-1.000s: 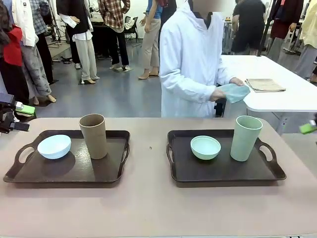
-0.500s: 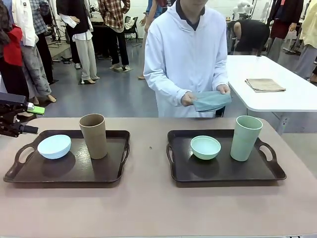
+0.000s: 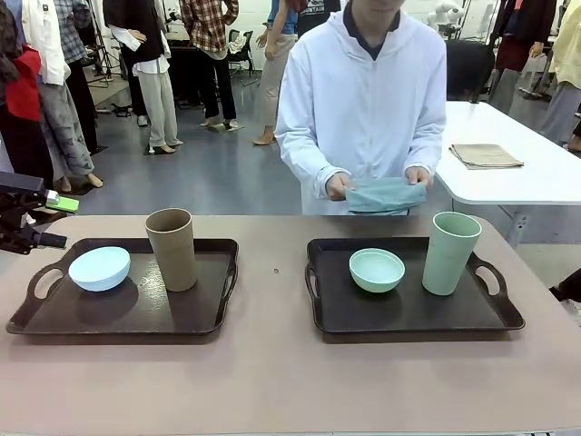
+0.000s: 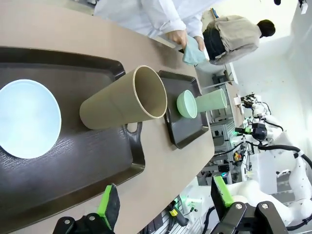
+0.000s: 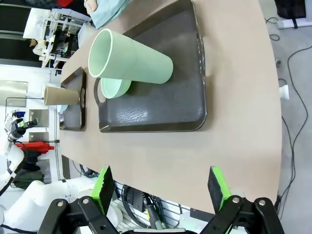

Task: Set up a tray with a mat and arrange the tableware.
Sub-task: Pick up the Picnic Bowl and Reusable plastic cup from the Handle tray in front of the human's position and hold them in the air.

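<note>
Two dark trays hold dishes. The mat (image 3: 386, 194) is not yet laid; a person holds it folded behind the right tray (image 3: 363, 313). That tray carries a mint bowl (image 3: 377, 270) and green cup (image 3: 451, 252). The other tray (image 3: 204, 309), to its left, carries a blue bowl (image 3: 99, 268) and tan cup (image 3: 172, 249). Left gripper (image 4: 165, 200) and right gripper (image 5: 160, 187) gape wide, empty.

table (image 3: 272, 381): tan top | left tray (image 3: 136, 313): dark, flat on it | right tray (image 3: 399, 316): dark, flat, well apart
</note>
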Available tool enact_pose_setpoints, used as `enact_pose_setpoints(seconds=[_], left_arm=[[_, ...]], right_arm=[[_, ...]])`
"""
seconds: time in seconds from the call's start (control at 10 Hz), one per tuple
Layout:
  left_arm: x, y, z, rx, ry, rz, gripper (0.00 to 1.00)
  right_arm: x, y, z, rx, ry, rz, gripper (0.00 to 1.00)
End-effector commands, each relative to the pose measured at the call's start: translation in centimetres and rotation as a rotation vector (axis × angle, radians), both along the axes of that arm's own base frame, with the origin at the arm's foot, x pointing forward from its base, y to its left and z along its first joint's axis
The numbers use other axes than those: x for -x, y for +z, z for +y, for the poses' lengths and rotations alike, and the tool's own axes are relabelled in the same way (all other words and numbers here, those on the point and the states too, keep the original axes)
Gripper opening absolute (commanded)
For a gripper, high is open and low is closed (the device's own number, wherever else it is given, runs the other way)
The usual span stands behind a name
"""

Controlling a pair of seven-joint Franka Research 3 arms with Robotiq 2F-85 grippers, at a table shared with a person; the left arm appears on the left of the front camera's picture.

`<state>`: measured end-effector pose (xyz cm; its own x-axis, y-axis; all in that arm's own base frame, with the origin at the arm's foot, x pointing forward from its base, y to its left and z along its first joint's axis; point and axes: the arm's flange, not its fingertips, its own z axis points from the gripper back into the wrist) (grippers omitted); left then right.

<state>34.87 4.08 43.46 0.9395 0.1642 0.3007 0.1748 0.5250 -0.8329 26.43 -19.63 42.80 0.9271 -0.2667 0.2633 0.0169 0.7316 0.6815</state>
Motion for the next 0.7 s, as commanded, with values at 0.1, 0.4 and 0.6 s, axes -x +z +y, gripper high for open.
enact_pose_setpoints(seconds=[0.1, 0.4, 0.6], left_arm=[[-0.1, -0.7, -0.1, -0.044, -0.039, 0.016, 1.00], [0.6, -2.1, 3.7, -0.040, -0.064, 0.064, 1.00], [1.8, -3.0, 7.1, -0.056, -0.059, 0.073, 1.00]], right_arm=[[-0.2, -0.1, -0.1, -0.023, -0.004, -0.008, 1.00], [-0.2, -0.1, -0.1, -0.023, -0.004, -0.008, 1.00], [-0.2, -0.1, -0.1, -0.023, -0.004, -0.008, 1.00]])
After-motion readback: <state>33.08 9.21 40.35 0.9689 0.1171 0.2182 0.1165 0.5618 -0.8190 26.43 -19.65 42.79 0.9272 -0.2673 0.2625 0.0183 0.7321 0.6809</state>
